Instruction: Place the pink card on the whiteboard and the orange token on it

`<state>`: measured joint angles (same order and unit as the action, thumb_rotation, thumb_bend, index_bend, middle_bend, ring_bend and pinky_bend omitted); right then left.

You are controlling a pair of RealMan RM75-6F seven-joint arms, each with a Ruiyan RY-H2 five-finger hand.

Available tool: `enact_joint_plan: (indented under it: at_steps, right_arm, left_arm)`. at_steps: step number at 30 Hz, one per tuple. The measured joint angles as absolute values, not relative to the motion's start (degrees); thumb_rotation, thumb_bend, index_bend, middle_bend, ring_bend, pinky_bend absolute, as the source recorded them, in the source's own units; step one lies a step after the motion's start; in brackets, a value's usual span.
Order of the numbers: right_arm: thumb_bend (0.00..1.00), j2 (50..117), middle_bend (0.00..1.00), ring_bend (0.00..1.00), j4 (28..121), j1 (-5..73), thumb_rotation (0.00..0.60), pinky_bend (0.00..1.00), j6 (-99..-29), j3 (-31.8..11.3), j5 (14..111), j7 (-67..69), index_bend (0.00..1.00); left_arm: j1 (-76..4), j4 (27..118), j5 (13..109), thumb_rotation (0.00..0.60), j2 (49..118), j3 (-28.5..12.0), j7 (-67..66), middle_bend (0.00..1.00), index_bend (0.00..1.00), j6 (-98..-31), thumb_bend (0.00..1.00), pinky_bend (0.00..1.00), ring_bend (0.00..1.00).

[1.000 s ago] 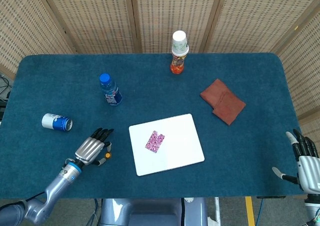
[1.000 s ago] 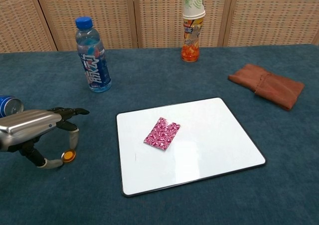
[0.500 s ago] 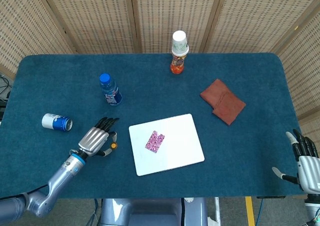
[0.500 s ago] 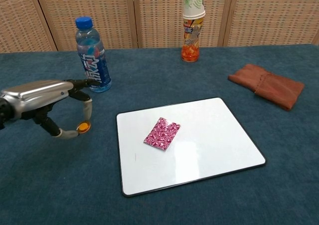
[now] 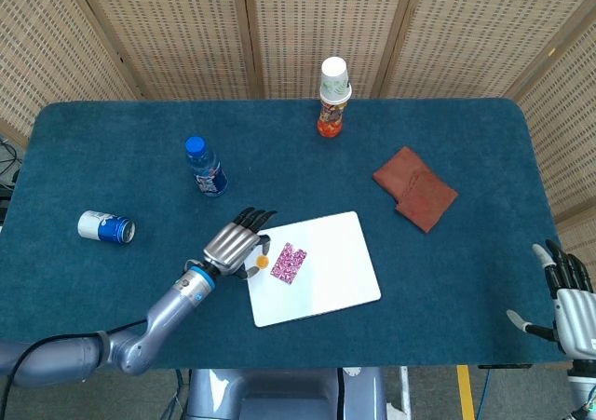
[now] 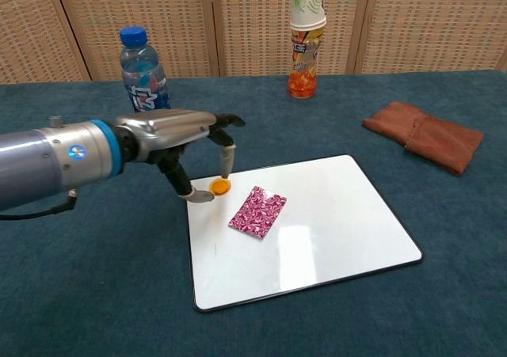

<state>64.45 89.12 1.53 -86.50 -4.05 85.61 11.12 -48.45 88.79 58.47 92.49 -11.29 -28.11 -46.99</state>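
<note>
The pink patterned card (image 5: pixel 289 263) (image 6: pixel 257 211) lies flat on the whiteboard (image 5: pixel 340 280) (image 6: pixel 341 214), left of its middle. My left hand (image 5: pixel 235 244) (image 6: pixel 178 131) hovers over the board's left edge and pinches the small orange token (image 5: pixel 263 262) (image 6: pixel 219 186) between thumb and a finger, just left of the card and above the board. My right hand (image 5: pixel 570 299) shows only in the head view, at the table's right front corner, fingers spread and empty.
A blue-capped water bottle (image 5: pixel 205 167) (image 6: pixel 144 80) stands behind the left hand. A blue can (image 5: pixel 105 226) lies at the left. An orange drink bottle topped with a paper cup (image 5: pixel 332 99) (image 6: pixel 306 36) stands at the back. A folded brown cloth (image 5: pixel 415 188) (image 6: pixel 424 135) lies at the right.
My left hand has carried the orange token up off the table and rightward, from the front left to the whiteboard's left edge beside the card. The right hand has not moved.
</note>
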Motion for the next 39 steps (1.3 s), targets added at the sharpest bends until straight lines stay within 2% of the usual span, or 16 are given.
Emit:
enact_joint_plan:
  at_steps: [10,20,22,26,28,32,39]
  right_arm:
    - [0.05,64.2,0.00,0.00,89.0,1.6,0.600,0.00,-86.2,-3.9,85.7,11.8,0.00]
    - [0.04,64.1,0.00,0.00,89.2,1.7,0.600,0.00,-86.1,-4.0,85.6,11.8,0.00]
    - [0.05,64.1,0.00,0.00,89.2,1.7,0.600,0.00,-86.1,-4.0,85.6,11.8,0.00]
    - [0.05,64.1,0.00,0.00,89.2,1.7,0.600,0.00,-86.1,-4.0,85.5,11.7,0.00]
    - [0.05,64.1,0.00,0.00,89.2,1.7,0.600,0.00,-86.1,-4.0,85.5,11.7,0.00]
    - [0.05,64.1,0.00,0.00,89.3,1.7,0.600,0.00,-86.0,-4.0,85.4,11.7,0.00]
    - [0.05,64.0,0.00,0.00,89.3,1.7,0.600,0.00,-85.9,-4.0,85.3,12.1,0.00]
  left_arm:
    - [-55.9,83.6,44.1,0.600,100.8,-12.6,-37.4,0.00,0.57,-47.1,0.31,0.00,0.00]
    - [-58.3,81.4,40.1,0.600,102.6,-11.9,-39.4,0.00,0.56,-49.1,0.31,0.00,0.00]
    - [-58.5,81.2,39.7,0.600,102.8,-11.7,-39.5,0.00,0.50,-49.4,0.30,0.00,0.00]
    - [-58.9,81.1,38.5,0.600,102.9,-11.3,-40.1,0.00,0.26,-50.0,0.30,0.00,0.00]
    - [-59.1,81.2,38.0,0.600,103.0,-11.1,-40.4,0.00,0.18,-50.3,0.30,0.00,0.00]
    - [-59.5,81.5,37.3,0.600,102.7,-10.9,-40.5,0.00,0.08,-50.4,0.30,0.00,0.00]
    - [-59.2,83.4,38.7,0.600,101.0,-10.6,-39.4,0.00,0.01,-50.9,0.27,0.00,0.00]
